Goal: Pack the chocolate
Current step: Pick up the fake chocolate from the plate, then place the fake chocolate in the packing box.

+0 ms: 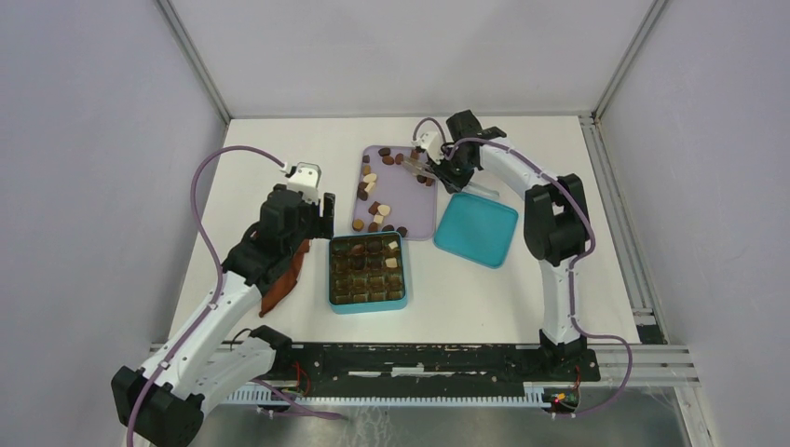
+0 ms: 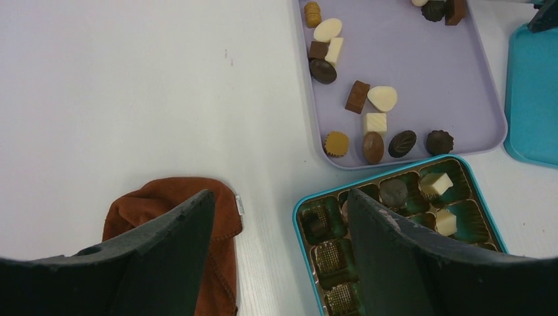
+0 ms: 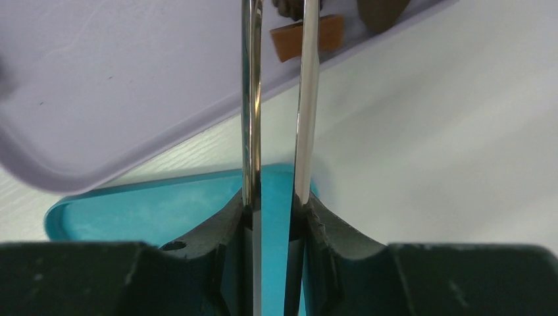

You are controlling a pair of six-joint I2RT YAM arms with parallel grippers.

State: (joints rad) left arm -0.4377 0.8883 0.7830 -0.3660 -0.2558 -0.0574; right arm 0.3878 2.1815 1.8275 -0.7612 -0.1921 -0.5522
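Clamps tongs (image 3: 250, 118) in right gripper (image 3: 276, 207), tips reaching past caramel chocolate (image 3: 329, 33), which lies under one tong arm by tray (image 3: 131, 85) rim; holds left gripper (image 2: 279, 197) wide, empty

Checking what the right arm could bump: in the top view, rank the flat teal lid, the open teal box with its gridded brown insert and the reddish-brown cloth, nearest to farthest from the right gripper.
From the right gripper, shut on metal tweezers:
1. flat teal lid, just beside it
2. open teal box, table centre
3. reddish-brown cloth, far left
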